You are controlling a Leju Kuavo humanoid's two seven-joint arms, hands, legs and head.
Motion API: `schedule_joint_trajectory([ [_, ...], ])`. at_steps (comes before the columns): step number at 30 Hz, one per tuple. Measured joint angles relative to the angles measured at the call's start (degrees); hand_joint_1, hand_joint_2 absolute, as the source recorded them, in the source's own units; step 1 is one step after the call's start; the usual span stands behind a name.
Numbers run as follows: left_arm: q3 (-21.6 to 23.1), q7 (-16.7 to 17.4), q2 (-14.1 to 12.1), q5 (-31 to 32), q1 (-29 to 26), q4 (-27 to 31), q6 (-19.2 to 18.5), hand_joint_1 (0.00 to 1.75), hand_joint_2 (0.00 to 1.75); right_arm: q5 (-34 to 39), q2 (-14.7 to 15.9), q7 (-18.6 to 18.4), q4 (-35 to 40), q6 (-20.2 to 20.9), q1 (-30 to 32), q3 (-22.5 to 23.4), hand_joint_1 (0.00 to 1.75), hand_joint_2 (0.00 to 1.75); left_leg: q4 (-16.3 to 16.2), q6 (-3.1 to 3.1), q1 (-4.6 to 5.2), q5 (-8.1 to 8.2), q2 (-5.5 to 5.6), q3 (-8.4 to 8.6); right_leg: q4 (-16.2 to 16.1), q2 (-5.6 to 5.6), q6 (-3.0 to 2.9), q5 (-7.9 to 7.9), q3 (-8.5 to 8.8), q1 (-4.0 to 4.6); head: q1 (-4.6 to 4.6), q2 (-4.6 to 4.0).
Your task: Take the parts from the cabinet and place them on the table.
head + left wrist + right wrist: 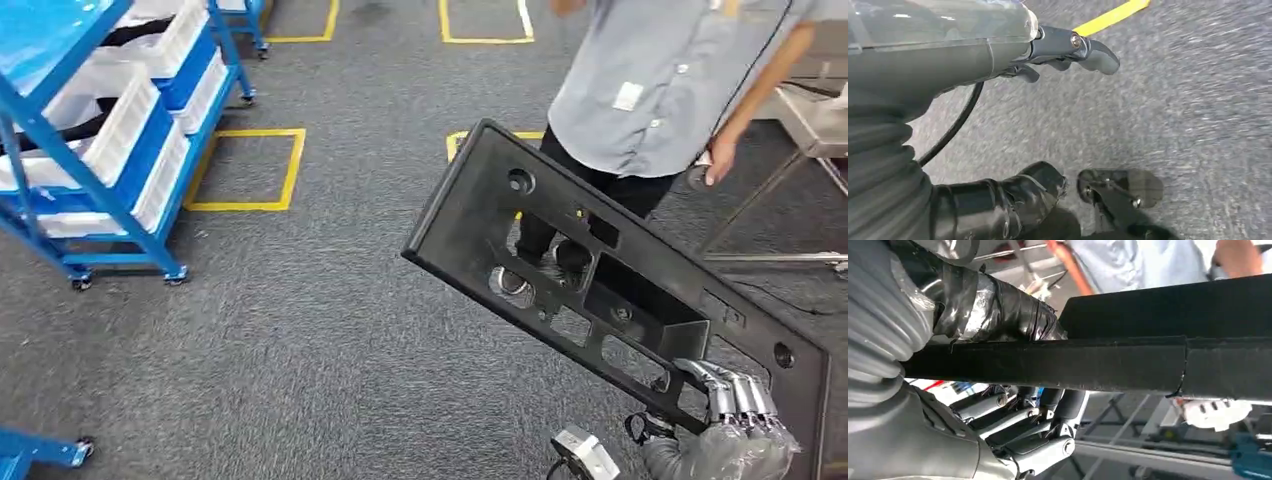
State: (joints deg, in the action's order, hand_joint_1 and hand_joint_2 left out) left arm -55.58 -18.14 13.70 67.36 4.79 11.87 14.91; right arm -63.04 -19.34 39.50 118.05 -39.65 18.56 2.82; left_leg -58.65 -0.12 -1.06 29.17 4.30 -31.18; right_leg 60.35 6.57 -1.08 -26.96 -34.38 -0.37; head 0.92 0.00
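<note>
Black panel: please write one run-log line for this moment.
right robot hand: holds black panel | left robot hand: holds nothing | person: close ahead

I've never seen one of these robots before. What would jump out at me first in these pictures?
The big black panel, full of cut-outs, held up tilted over the grey carpet by the robot's right hand at its lower edge. Just behind it stands a person in a grey shirt. On the far left, a blue rack holds white bins.
</note>
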Motion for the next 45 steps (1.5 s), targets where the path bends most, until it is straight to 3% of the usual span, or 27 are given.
schedule_joint_trajectory([
  [3,0.0,0.1,-0.1,0.0,0.5,0.0,0.0,0.0,1.75,0.2,0.0,0.0,0.0,0.0,0.4,0.0,1.75,1.75,0.6,0.92,0.17,-0.55,-1.54,0.41,-0.7,1.78,1.29,0.66,-0.57,-0.13,0.07,0.0],
  [5,0.0,0.1,-0.1,0.1,0.4,0.0,0.0,0.0,1.75,0.3,0.0,0.1,0.0,0.0,0.4,0.0,1.75,1.75,1.5,1.74,0.02,-1.1,-3.09,0.68,2.2,-3.58,1.36,-1.62,-1.68,0.05,0.31,0.0],
  [6,-0.1,0.1,-0.1,0.1,0.3,0.0,-0.1,0.0,1.75,0.3,0.0,0.1,0.0,0.0,0.4,0.0,1.75,1.75,1.5,1.89,0.15,-1.08,-3.82,0.62,5.8,-4.96,1.56,-3.75,-3.39,0.03,0.26,0.0],
  [8,-0.1,0.2,-0.1,0.1,-0.1,0.0,-0.1,0.0,1.75,0.3,0.0,0.1,0.0,0.0,0.5,0.0,1.75,1.75,1.5,2.07,0.3,-0.94,-5.6,0.58,14.3,-5.83,1.98,-7.38,-7.39,-0.24,0.26,0.0],
  [9,-0.1,0.2,-0.1,0.1,-0.1,0.0,-0.1,0.0,1.75,0.4,0.0,0.0,0.0,0.0,0.5,0.0,1.75,1.75,1.4,2.06,0.33,-0.89,-6.44,0.57,16.5,-5.92,2.15,-7.6,-8.43,-0.43,0.26,0.0],
  [10,-0.1,0.2,-0.1,0.1,-0.1,0.0,0.0,0.0,1.75,0.4,0.0,0.0,0.0,0.0,0.5,0.0,1.75,1.75,1.4,2.02,0.33,-0.78,-7.24,0.63,15.6,-6.07,2.27,-6.41,-7.97,-0.56,0.28,0.0],
  [12,-0.1,0.2,-0.1,0.1,0.0,0.0,0.0,0.0,1.75,0.4,0.0,0.0,0.0,0.0,0.5,0.0,1.75,1.75,1.4,1.78,0.32,-0.44,-8.54,1.0,7.2,-7.02,2.22,-1.91,-3.32,-0.61,0.28,0.0],
  [13,-0.1,0.2,-0.1,0.1,0.0,0.0,-0.1,0.0,1.75,0.4,0.0,0.0,0.0,0.0,0.5,0.0,1.75,1.75,1.3,1.51,0.33,-0.2,-9.08,1.35,1.8,-8.81,1.94,0.18,-0.17,-0.51,0.26,0.0],
  [14,-0.1,0.2,-0.1,0.1,0.0,0.0,0.0,0.0,1.75,0.4,0.0,0.0,0.0,0.0,0.4,0.0,1.75,1.75,1.3,1.18,0.55,0.02,-9.52,1.54,-0.6,-11.67,1.71,-0.82,1.13,0.06,0.26,0.0],
  [18,-0.2,0.2,-0.1,0.1,0.3,0.0,0.0,0.0,1.75,0.5,0.0,-0.1,0.0,0.0,0.5,0.0,1.75,1.75,1.4,0.14,0.92,0.49,-12.1,2.21,-1.1,-9.13,0.36,-0.61,0.6,0.71,0.26,0.0],
  [19,-0.2,0.2,-0.1,0.1,0.4,0.0,-0.1,0.0,1.75,0.5,-0.1,-0.1,0.0,0.0,0.6,0.0,1.75,1.75,0.9,-0.33,0.56,1.21,-11.0,2.04,-1.7,-8.46,-0.23,-0.23,1.29,-0.16,0.24,0.0],
  [20,-0.2,0.1,-0.1,0.1,0.4,0.0,0.0,0.0,1.75,0.7,-0.2,0.0,0.0,0.0,0.5,0.0,1.75,1.75,-0.7,-0.49,0.42,2.37,-7.84,1.57,-1.9,-7.96,-0.56,-0.18,1.33,-0.2,0.22,0.0],
  [21,-0.2,0.1,-0.1,0.1,0.4,0.0,0.0,0.0,1.75,0.8,-0.2,0.0,0.0,0.0,0.4,0.0,1.75,1.75,-4.1,-0.51,0.41,4.56,-6.05,-0.01,-1.9,-7.51,-1.0,-0.04,1.24,-0.19,0.15,0.0],
  [23,-0.3,0.1,-0.1,0.1,0.2,0.0,-0.1,0.0,1.75,0.9,-0.2,0.0,0.0,0.0,0.4,0.0,1.75,1.75,-13.4,-0.72,0.34,8.59,-4.86,-4.49,-1.8,-6.07,-1.14,-0.05,1.19,-0.14,0.18,0.0],
  [24,-0.3,-0.1,-0.1,0.1,0.0,0.0,-0.1,0.0,1.75,0.9,-0.2,0.0,0.0,0.0,0.4,0.0,1.75,1.75,-16.6,-0.82,0.33,9.11,-4.84,-6.18,-1.7,-5.24,-1.15,-0.06,1.18,-0.14,0.15,0.0],
  [26,-0.3,-0.6,-0.2,0.1,-0.1,0.0,-0.3,0.0,1.75,0.8,-0.2,0.1,0.1,0.0,0.4,0.0,1.75,1.75,-14.2,-0.83,0.24,5.73,-4.8,-5.71,-1.6,-3.47,-1.08,-0.11,1.36,-0.17,0.15,0.0],
  [28,-0.4,-0.6,-0.2,0.1,-0.1,0.0,-0.4,0.0,1.75,0.9,-0.2,0.1,0.3,0.0,0.5,0.0,1.75,1.75,-4.6,-0.72,-0.05,0.1,-3.63,-1.76,-1.2,-1.92,-0.75,-0.33,1.5,-0.26,0.17,0.0],
  [29,-0.4,-0.7,-0.2,0.1,-0.2,0.0,-0.4,0.0,1.75,0.9,-0.2,0.1,0.4,0.0,0.5,0.0,1.75,1.75,-1.1,-0.64,-0.37,-0.66,-0.76,-0.56,-1.0,-1.42,-0.49,-0.48,1.27,-0.33,0.17,0.0],
  [30,-0.5,-0.7,-0.2,0.1,-0.2,0.0,-0.5,0.0,1.75,0.9,-0.2,0.1,0.5,0.0,0.4,0.0,1.75,1.75,0.2,-0.53,-0.3,-0.13,-0.01,-0.1,-0.3,-0.77,-0.07,-0.67,0.83,0.08,0.19,0.0],
  [34,-0.6,-0.9,-0.3,0.2,0.2,0.0,-0.7,0.0,1.75,0.9,-0.2,0.2,1.0,0.0,0.6,0.1,1.75,1.75,0.5,0.89,-0.25,-0.77,-2.18,-0.06,-0.6,0.93,1.36,-0.17,0.16,-0.4,0.15,0.0],
  [36,-0.6,-0.9,-0.3,0.4,0.1,0.0,-0.8,0.0,1.75,0.9,-0.2,0.2,1.1,0.0,0.6,0.3,1.75,1.75,0.9,1.65,-0.19,-0.98,-3.44,0.14,3.4,-4.29,1.62,-3.12,-1.56,-0.13,0.22,0.0],
  [38,-0.7,-0.9,-0.3,0.4,-0.1,0.0,-0.9,0.0,1.75,0.9,-0.2,0.2,1.1,0.0,0.6,0.4,1.75,1.75,0.8,1.82,0.06,-0.89,-4.87,0.05,11.8,-5.71,1.94,-7.19,-5.5,-0.32,0.22,0.0],
  [40,-0.8,-0.9,-0.4,0.4,-0.3,0.0,-1.0,0.0,1.75,0.9,-0.2,0.2,1.1,0.0,0.7,0.6,1.75,1.75,0.7,1.88,0.15,-0.7,-6.45,0.05,16.2,-6.02,2.08,-7.88,-7.63,-0.43,0.22,0.0],
  [41,-0.8,-0.9,-0.4,0.4,-0.2,0.0,-1.1,0.0,1.75,0.9,-0.2,0.2,1.1,0.0,0.7,0.8,1.75,1.75,0.6,1.85,0.16,-0.57,-7.13,0.12,14.3,-6.18,2.06,-6.22,-6.62,-0.41,0.24,0.0],
  [43,-0.8,-1.0,-0.4,0.4,-0.1,0.0,-1.1,0.0,1.75,0.8,-0.2,0.2,1.1,0.0,0.7,0.9,1.75,1.75,0.5,1.66,0.17,-0.21,-8.24,0.52,5.0,-7.26,1.67,-1.42,-1.59,-0.34,0.24,0.0],
  [44,-0.8,-1.0,-0.4,0.4,-0.1,0.0,-1.1,0.0,1.75,0.8,-0.2,0.2,1.1,0.0,0.7,1.0,1.75,1.75,0.6,1.48,0.23,0.0,-8.77,0.87,0.2,-9.2,1.28,-0.27,0.95,-0.09,0.24,0.0],
  [45,-0.8,-1.0,-0.4,0.5,-0.1,0.0,-1.1,0.0,1.75,0.8,-0.2,0.2,1.1,0.0,0.6,1.0,1.75,1.75,0.5,1.18,0.58,0.18,-9.22,0.97,-0.9,-11.38,0.96,-1.27,1.51,0.84,0.24,0.0],
])
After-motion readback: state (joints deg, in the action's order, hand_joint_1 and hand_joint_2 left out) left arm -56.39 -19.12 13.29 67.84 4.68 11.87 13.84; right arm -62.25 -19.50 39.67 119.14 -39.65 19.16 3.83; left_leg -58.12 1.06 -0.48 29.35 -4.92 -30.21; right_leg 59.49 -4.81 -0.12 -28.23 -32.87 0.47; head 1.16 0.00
